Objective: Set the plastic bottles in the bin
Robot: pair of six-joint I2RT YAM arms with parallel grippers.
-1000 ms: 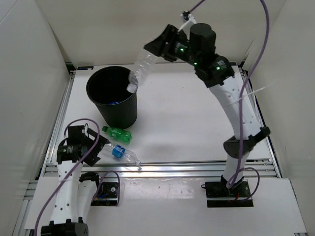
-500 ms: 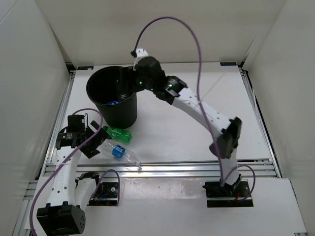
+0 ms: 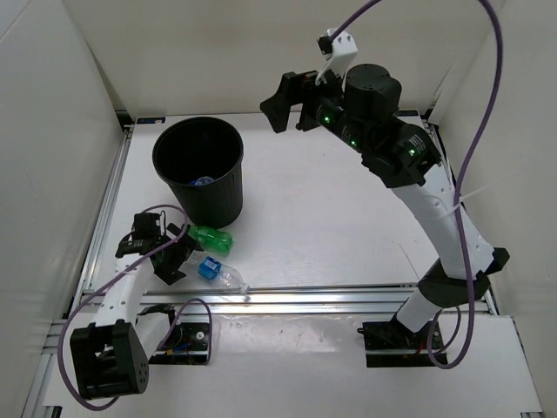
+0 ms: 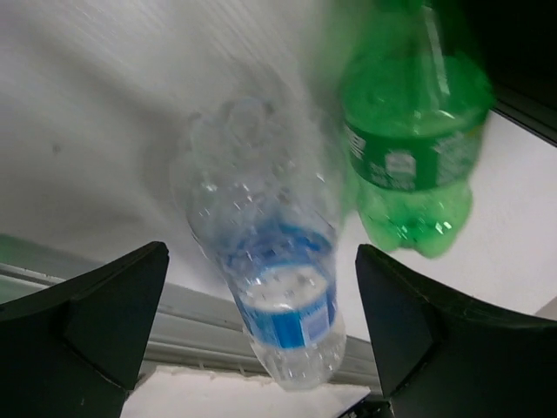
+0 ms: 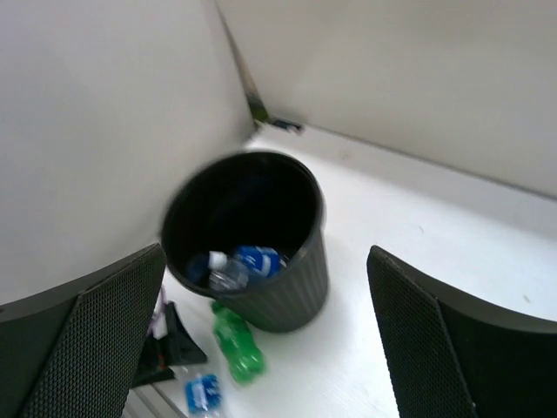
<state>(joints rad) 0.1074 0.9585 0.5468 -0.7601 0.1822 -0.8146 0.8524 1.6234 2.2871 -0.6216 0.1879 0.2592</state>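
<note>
Release has just happened on the right side: a second ago the right gripper (image 3: 283, 109) was tipping a clear bottle over the rim of the bin (image 3: 167, 146), and now its jaws stand fully spread with nothing between them, lifted high and back from the bin's far side. From its wrist view we look at a slant into the bin and see the clear bottle (image 5: 224, 272) lying at the bottom beside a blue-labelled one (image 5: 257, 259) — so we judge half the task done. The left gripper (image 3: 177, 253) is likewise spread wide and holds nothing; it has swung in low over the table (image 3: 331, 218) toward the two bottles that are left. In its wrist view the fingers frame the second blue-labelled bottle (image 4: 274, 287), which lies on its side near the front rail, though the picture is blurred and we cannot tell whether either finger touches it. Just beside it, nearer the bin's base, lies the green bottle (image 4: 409, 148), also on its side. Both are outside the bin, close to its near wall — we judge the left arm's next job is to close on one of them.
</note>
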